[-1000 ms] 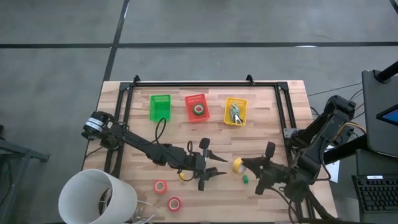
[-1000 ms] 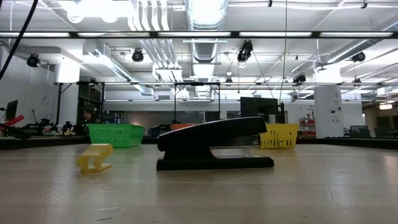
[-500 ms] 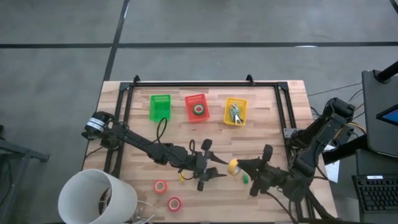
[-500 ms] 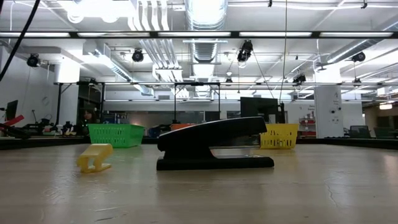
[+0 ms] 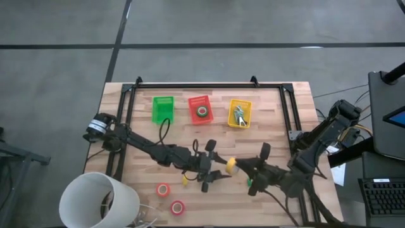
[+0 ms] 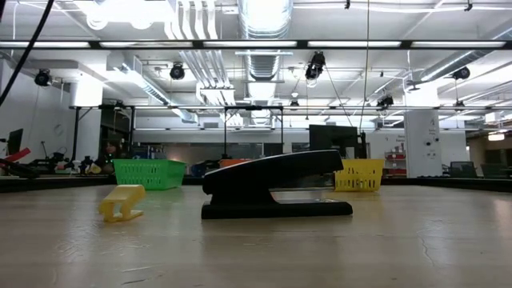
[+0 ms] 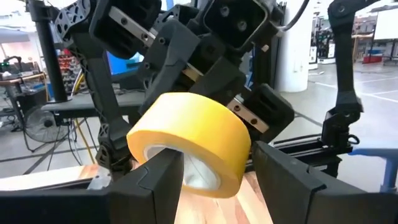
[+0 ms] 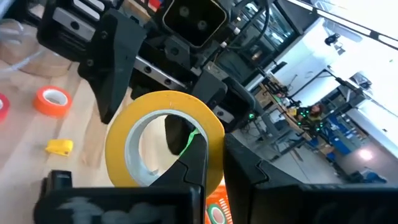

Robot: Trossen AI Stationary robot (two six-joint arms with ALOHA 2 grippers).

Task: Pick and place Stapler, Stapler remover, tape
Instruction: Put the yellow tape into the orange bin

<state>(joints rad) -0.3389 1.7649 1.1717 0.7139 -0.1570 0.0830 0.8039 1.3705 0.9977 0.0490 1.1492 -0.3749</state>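
My right gripper (image 5: 239, 168), clenched on the yellow tape (image 5: 231, 166), has slid toward 9 o'clock, meeting the gaping left gripper (image 5: 216, 166) mid-table. Only the low view shows the stapler (image 6: 272, 186).

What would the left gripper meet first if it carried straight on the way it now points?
The yellow tape roll held by the right gripper; the left gripper points straight at it, fingers open. How near they are is unclear.

Tape roll (image 5: 231, 166) between left pincer (image 5: 217, 168) and right pincer (image 5: 245, 170)
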